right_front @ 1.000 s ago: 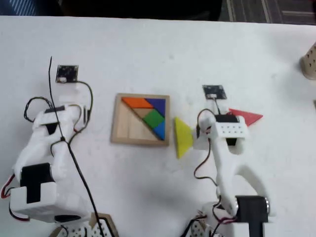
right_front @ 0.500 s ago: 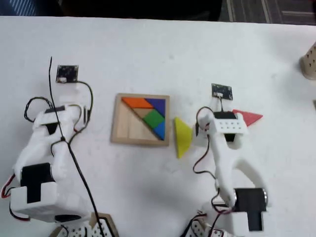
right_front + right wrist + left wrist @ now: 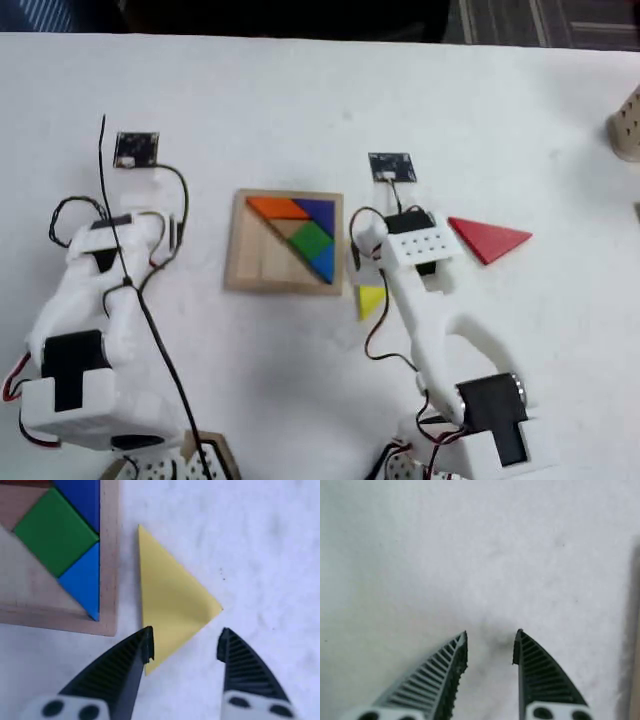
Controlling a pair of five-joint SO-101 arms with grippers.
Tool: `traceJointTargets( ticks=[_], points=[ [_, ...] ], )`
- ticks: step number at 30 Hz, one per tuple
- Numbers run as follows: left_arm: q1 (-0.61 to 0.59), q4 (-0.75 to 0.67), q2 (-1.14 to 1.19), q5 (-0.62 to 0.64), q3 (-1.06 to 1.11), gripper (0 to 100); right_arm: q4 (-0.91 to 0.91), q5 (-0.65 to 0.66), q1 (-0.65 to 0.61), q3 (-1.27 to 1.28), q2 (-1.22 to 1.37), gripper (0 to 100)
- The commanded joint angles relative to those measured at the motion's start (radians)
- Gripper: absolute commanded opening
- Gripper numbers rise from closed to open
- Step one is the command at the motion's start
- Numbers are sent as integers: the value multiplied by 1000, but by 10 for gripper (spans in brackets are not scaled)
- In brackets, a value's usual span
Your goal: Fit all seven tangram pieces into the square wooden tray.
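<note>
As right end effector (image 3: 185, 642) hovers above, yellow triangle (image 3: 368, 300) mostly hidden overhead

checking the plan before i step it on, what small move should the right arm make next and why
Probably lower the right gripper and close on the yellow triangle. Its jaws stand open on either side of the triangle's narrow end. The triangle lies flat on the table just outside the tray, and part of the tray floor is bare.
</note>
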Motion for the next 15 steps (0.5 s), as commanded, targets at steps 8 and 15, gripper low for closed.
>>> traceJointTargets(
  ticks=[8, 15],
  points=[
    [-10, -20, -5, 11, -60, 169, -148, -72, -8, -49, 102, 308],
    [-10, -20, -5, 11, -60, 169, -176, -121, -19, -49, 105, 309]
  ],
)
